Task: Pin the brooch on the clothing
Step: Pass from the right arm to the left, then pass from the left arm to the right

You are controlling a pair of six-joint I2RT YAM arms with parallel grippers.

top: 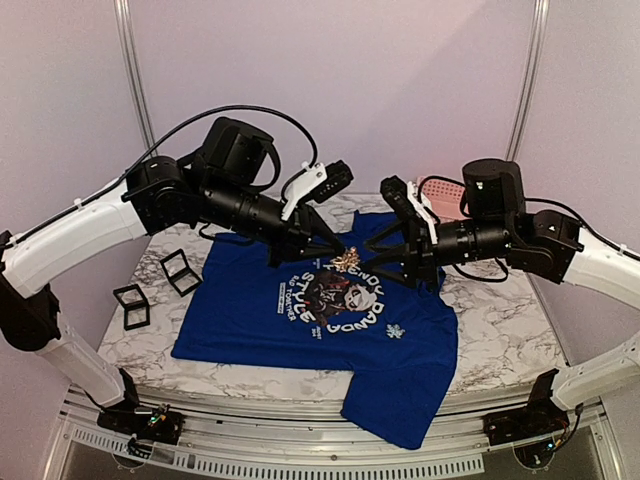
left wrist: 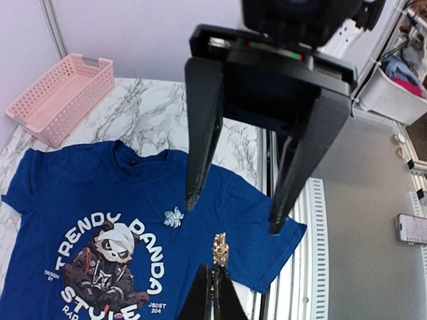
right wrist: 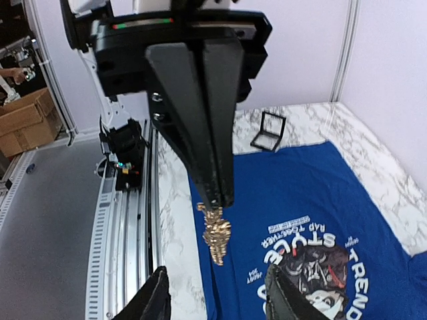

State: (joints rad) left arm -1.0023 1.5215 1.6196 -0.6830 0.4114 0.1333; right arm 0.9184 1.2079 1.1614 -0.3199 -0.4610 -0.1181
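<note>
Above shirt centre: blocked. Left gripper and right gripper meet tip to tip, brooch between. Left table margin: near box, far box. Far right corner: basket. Shirt's near half: passable.

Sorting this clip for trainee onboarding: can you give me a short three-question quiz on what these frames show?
1. True or false: the left end effector pinches the gold brooch.
2. The right end effector is: A) open and empty B) shut on a box C) shut on a basket.
3. Besides its print, what small thing sits on the blue T-shirt?
Key: 1 true; 2 A; 3 a silvery snowflake-like pin.
</note>
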